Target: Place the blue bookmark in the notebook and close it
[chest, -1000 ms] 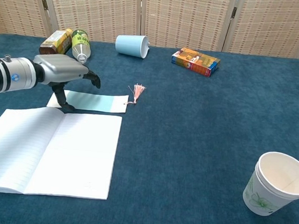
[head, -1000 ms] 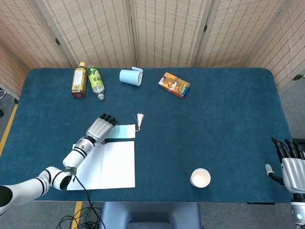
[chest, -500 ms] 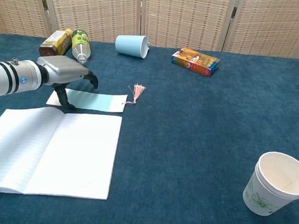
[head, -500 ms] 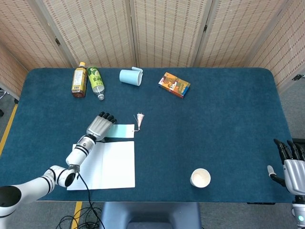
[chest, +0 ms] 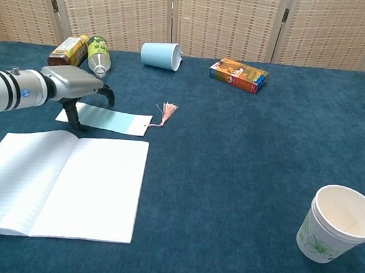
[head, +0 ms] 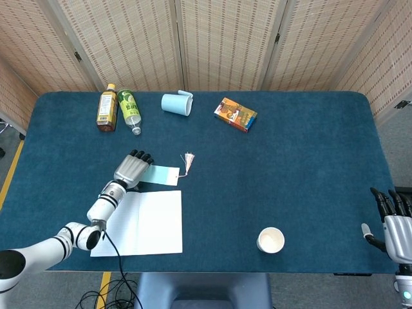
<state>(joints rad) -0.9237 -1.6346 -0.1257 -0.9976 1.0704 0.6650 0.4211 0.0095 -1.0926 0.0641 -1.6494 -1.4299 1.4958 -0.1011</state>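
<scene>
The open notebook (head: 151, 222) (chest: 69, 184) lies flat near the table's front left, blank pages up. Just behind it lies the blue bookmark (head: 164, 174) (chest: 116, 121), slightly tilted, its pink tassel (head: 188, 161) (chest: 167, 113) at the right end. My left hand (head: 131, 168) (chest: 72, 85) sits over the bookmark's left end, fingers curled above and thumb down at its edge, not pinching it. My right hand (head: 394, 222) hangs off the table's front right corner, fingers apart, holding nothing.
A paper cup (head: 270, 240) (chest: 338, 223) stands at the front right. Along the back lie a light blue cup (head: 176, 103) (chest: 160, 55) on its side, two bottles (head: 106, 107) (head: 129, 111), and an orange box (head: 235, 114) (chest: 238, 74).
My left hand has moved back and a little left, drawing the bookmark's left end with it; the bookmark now lies tilted and further from the notebook. The right hand has barely moved.
</scene>
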